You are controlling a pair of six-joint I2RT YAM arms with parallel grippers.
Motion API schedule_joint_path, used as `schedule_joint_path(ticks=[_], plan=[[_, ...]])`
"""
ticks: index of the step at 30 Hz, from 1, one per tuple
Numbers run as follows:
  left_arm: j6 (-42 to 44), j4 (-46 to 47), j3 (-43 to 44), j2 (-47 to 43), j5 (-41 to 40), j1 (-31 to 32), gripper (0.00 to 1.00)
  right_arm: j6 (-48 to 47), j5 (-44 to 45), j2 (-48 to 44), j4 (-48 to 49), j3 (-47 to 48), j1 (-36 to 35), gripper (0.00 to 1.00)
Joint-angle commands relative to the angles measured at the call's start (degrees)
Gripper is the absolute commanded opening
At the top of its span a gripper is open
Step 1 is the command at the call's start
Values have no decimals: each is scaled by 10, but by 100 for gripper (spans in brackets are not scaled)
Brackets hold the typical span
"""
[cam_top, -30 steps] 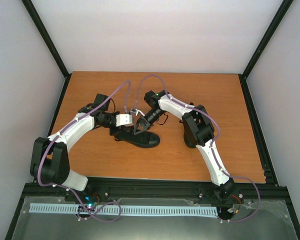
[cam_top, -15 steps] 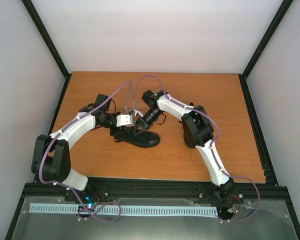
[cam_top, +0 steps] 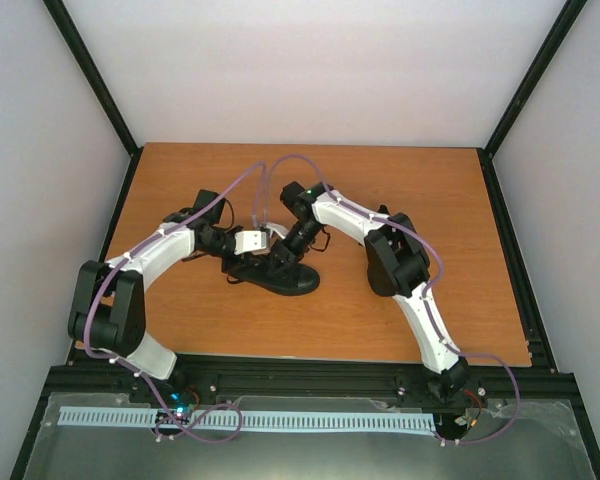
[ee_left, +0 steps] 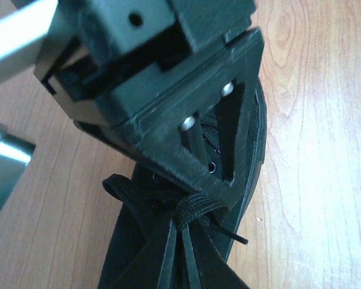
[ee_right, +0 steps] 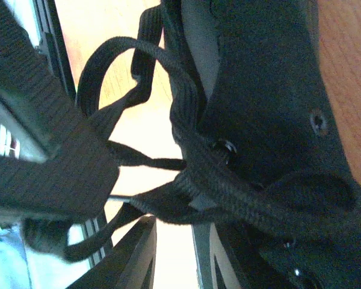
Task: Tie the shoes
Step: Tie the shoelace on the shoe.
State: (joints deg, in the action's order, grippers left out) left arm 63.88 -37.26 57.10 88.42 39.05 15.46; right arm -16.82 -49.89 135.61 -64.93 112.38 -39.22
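1. Shoe [cam_top: 280, 276]: near the middle of the worktop [cam_top: 430, 200], a shade toward its left edge, resting on its sole. Two made out from above; the second partly hidden under the right arm.
2. Left gripper [ee_left: 182, 227]: pressed together, pinching the laces [ee_left: 195, 203] right at the crossing above the eyelets.
3. Right gripper [ee_right: 174, 224]: parted a little, tips just beside that same crossing, a strand lying across them. Merely touched, not gripped.
4. Risk: the loop [ee_right: 117, 54] slackening and collapsing, with only one firm pinch keeping tension.
5. Risk: catching a strand on the parted tips while backing away, and so dragging the crossing loose.
6. Risk: knocking fingers together, both working in the same cramped spot.
7. Risk: tugging the shoe across the worktop, with nothing pinning it down.
8. Brands, labels, writing: none readable on the shoe, arms or worktop.
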Motion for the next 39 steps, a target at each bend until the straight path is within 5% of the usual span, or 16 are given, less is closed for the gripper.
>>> schedule_joint_path(ticks=[1, 11, 15, 18, 26, 39], plan=[[-7, 16, 9, 7, 4, 2, 5, -2, 50, -48, 4, -21, -1, 29], [-58, 24, 26, 33, 4, -1, 2, -1, 84, -128, 50, -94, 7, 33], [-78, 24, 33, 43, 5, -7, 1, 18, 74, -210, 174, -189, 8, 35], [-98, 22, 41, 53, 11, -15, 1, 91, 70, -284, 356, -300, 6, 38], [-128, 11, 51, 71, 20, -27, 2, 157, 245, -359, 666, -482, -65, 37], [-119, -7, 56, 81, 34, -32, 2, 87, 362, -404, 792, -572, -121, 35]])
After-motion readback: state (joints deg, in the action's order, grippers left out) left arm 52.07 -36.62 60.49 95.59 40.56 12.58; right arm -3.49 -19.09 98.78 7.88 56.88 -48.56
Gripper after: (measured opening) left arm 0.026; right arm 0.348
